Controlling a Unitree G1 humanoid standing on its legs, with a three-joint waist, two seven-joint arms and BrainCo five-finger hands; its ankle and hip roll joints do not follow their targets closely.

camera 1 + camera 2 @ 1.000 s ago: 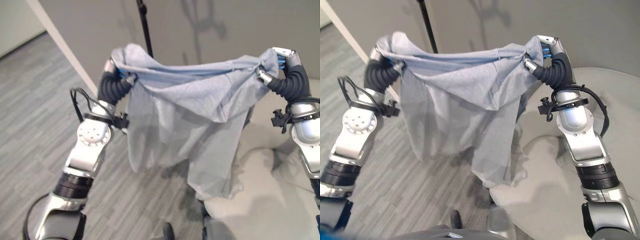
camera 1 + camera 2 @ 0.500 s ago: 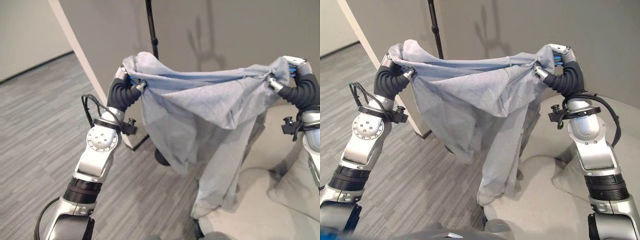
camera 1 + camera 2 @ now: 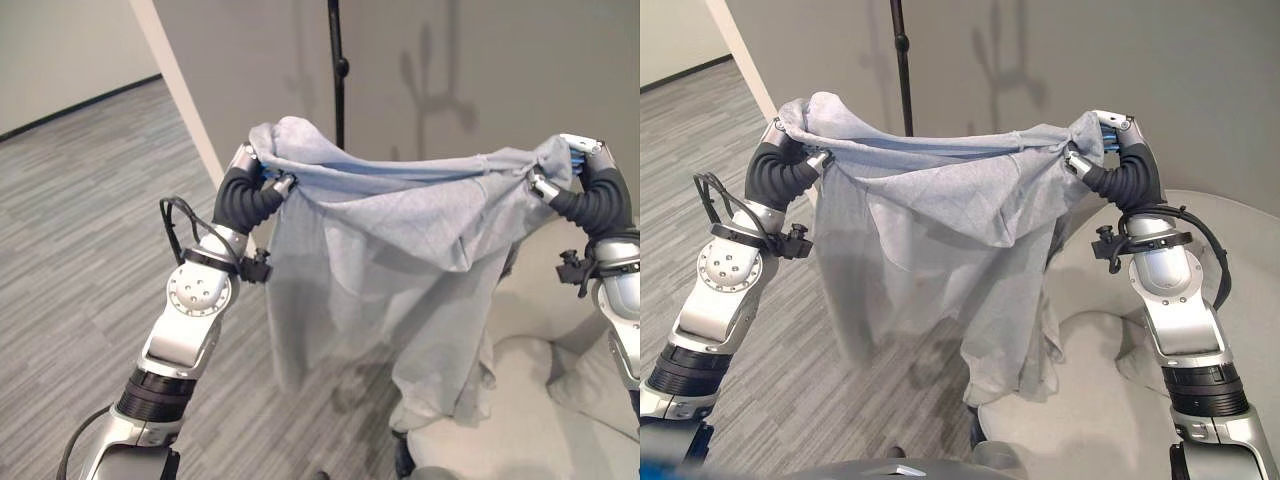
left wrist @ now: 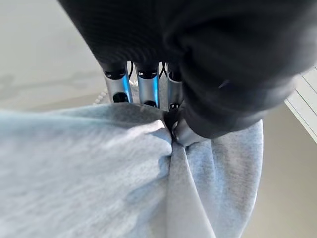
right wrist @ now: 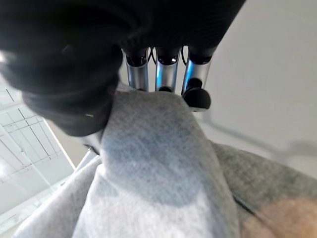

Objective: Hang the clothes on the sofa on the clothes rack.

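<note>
The shirt now hangs straighter than half a second ago, the hem's left part farther from the sofa. Left hand and right hand each clench a top corner, spreading it before the rack pole. Open floor lies left.

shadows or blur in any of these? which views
Left eye view: soft shadows of rack arms fall on the grey wall beside the rack pole; the grey garment darkens the floor below it. Left wrist view: left hand close and blurred, shut on the cloth. Right wrist view: right hand equally soft; its dark cover is underexposed.
</note>
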